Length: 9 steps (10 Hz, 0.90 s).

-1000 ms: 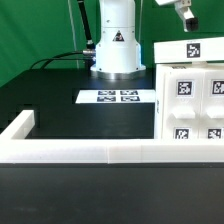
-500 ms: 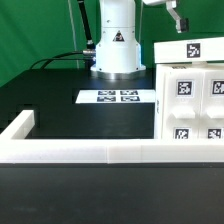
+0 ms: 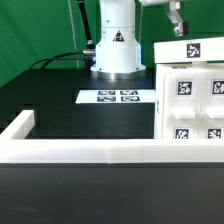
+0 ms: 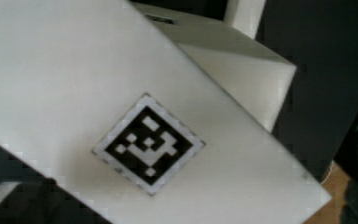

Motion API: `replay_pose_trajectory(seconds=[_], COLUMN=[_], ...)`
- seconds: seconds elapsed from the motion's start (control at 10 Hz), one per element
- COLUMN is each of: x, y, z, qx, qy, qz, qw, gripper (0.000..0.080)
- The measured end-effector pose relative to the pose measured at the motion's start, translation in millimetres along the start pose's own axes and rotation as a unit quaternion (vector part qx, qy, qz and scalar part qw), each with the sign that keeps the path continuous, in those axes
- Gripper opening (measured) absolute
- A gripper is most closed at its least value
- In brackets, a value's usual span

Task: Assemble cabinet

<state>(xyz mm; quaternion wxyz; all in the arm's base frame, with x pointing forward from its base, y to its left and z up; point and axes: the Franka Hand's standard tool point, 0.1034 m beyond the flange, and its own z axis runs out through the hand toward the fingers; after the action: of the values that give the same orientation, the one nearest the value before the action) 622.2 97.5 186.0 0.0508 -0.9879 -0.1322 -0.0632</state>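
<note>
Fingers (image 3: 174, 18): hung just above the cabinet (image 3: 190, 100), nothing seen in them, opening cannot be told. Cabinet: on desk (image 3: 60, 95), directly below. Hazard: off-centre descent could knock its top panel (image 3: 190, 50) askew.

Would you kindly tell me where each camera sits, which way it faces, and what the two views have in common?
Exterior view: sits low in front of the table, off the arm, facing across the rail and marker board toward the robot base; the pincer shows at the top, above the cabinet.
Wrist view: rides on the wrist, looking closely at a tagged white panel; a pincer finger shows at the lower left edge.
Shared: probably that panel, which seems to be the cabinet's top.
</note>
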Motion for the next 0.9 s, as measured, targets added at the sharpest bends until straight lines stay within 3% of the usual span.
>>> replay_pose_trajectory(seconds=[0.3,0.9], x=[-1.3,-7.6], y=[3.7,11.2], z=[0.3,7.4], qx=[-0.009,-0.014], qy=[-0.004,-0.015], qz=[-0.092,-0.238], qw=[0.996,0.971], gripper=[0.0797,0.0797])
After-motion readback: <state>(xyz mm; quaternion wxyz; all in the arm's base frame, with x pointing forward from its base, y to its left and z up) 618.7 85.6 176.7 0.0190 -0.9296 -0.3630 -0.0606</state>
